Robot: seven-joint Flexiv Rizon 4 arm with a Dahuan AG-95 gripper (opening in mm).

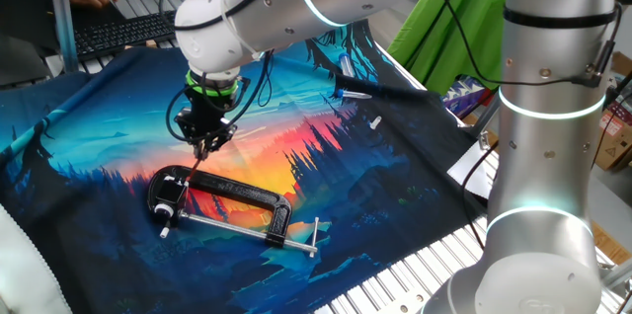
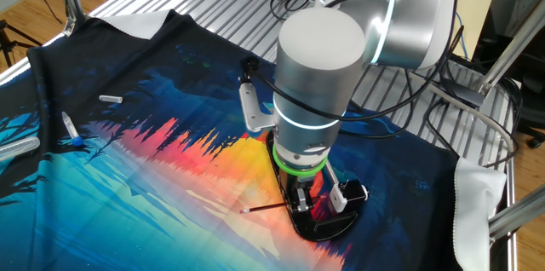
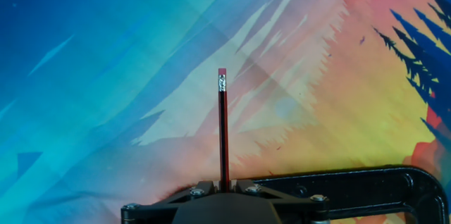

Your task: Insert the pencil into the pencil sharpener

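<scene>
One slim, straight, reddish-brown pencil (image 3: 223,129) is pinched in the black gripper (image 3: 224,185).

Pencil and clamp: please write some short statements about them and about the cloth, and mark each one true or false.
1. In the hand view, the eraser end of the pencil points away from the gripper. True.
2. The C-clamp stands upright on its screw. False: it lies flat on the cloth.
3. The gripper is low, close beside the C-clamp. True.
4. The cloth is plain white. False: it has a colourful print of dark trees on blue, orange and red.
5. The pencil is far from the gripper. False: one end reaches in between its fingers.
</scene>
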